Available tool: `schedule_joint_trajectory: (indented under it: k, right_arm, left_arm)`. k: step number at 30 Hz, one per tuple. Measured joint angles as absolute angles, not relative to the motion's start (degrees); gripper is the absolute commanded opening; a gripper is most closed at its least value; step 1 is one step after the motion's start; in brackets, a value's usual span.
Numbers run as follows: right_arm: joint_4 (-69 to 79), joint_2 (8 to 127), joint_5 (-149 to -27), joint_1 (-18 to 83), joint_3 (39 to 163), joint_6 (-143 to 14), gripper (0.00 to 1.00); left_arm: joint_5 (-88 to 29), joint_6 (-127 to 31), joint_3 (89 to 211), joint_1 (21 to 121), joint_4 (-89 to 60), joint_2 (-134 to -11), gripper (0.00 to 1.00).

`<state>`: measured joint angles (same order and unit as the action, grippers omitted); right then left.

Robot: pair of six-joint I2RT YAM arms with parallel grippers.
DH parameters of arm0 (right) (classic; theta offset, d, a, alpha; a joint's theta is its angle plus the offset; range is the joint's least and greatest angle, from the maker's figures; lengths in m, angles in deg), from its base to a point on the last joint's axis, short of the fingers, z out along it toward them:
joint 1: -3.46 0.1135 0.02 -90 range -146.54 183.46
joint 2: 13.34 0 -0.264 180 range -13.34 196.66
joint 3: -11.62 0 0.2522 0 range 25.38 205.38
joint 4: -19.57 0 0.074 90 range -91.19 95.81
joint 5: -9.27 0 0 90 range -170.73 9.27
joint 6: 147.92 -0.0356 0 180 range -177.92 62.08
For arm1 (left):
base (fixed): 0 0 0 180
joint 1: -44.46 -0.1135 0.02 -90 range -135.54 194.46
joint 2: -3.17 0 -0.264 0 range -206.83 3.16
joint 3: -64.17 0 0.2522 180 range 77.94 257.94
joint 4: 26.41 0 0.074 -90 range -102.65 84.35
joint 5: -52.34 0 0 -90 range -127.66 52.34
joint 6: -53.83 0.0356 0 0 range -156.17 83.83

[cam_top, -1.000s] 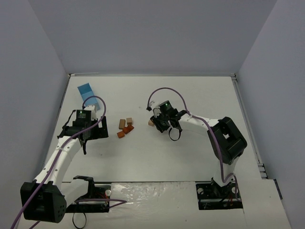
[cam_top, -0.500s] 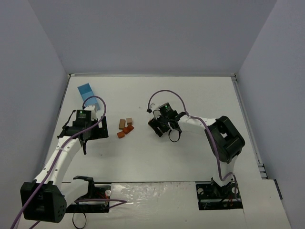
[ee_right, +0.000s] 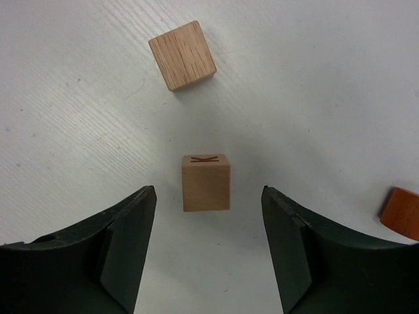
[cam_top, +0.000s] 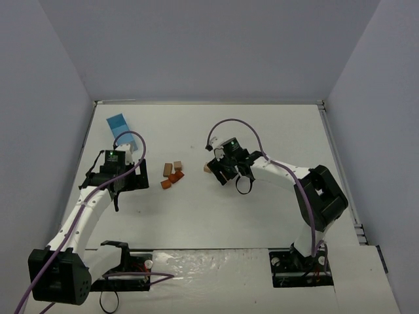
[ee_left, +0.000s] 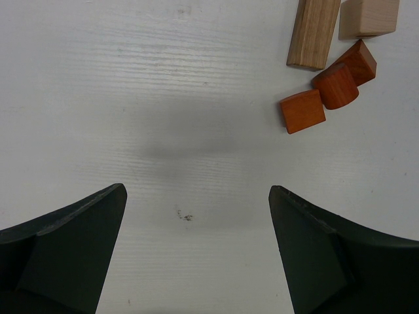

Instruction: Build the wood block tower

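Note:
Several small wood blocks lie in a loose cluster at mid-table. In the left wrist view they are a long tan block, a tan cube and three reddish-brown pieces. My left gripper is open and empty over bare table, left of the cluster. My right gripper is open. A tan cube marked K stands on the table between its fingertips, untouched. A second tan cube lies just beyond, and two tan cubes show in the top view.
A light-blue box lies at the far left of the white table. A reddish-brown piece shows at the right edge of the right wrist view. Grey walls enclose the table on three sides.
My right gripper dipped over the tan cube half a second ago and has drawn back slightly to the right, open, so the cube shows again. The left arm has not moved.

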<state>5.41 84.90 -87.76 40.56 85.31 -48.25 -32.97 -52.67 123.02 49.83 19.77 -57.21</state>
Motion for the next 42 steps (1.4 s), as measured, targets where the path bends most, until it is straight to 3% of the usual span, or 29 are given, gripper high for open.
schedule_joint_trajectory:
  k: [14, 23, 26, 42]
  right_arm:
    - [1.8, 88.7, -87.1, 40.1, 87.0, -49.6, 0.43]
    - [0.8, 90.0, -87.2, 40.1, 89.7, -49.0, 0.08]
    - [0.4, 90.6, -87.5, 40.1, 91.0, -48.0, 0.00]
    - [-1.3, 95.7, -92.2, 40.1, 96.4, -38.2, 0.00]
  left_arm:
    - [-33.0, -52.7, 123.0, 49.8, 19.8, -57.2, 0.88]
    - [-33.0, -52.7, 123.0, 49.8, 19.8, -57.2, 0.88]
    - [-33.0, -52.6, 123.0, 49.8, 19.8, -57.2, 0.88]
    - [-33.0, -52.6, 123.0, 49.8, 19.7, -57.1, 0.88]
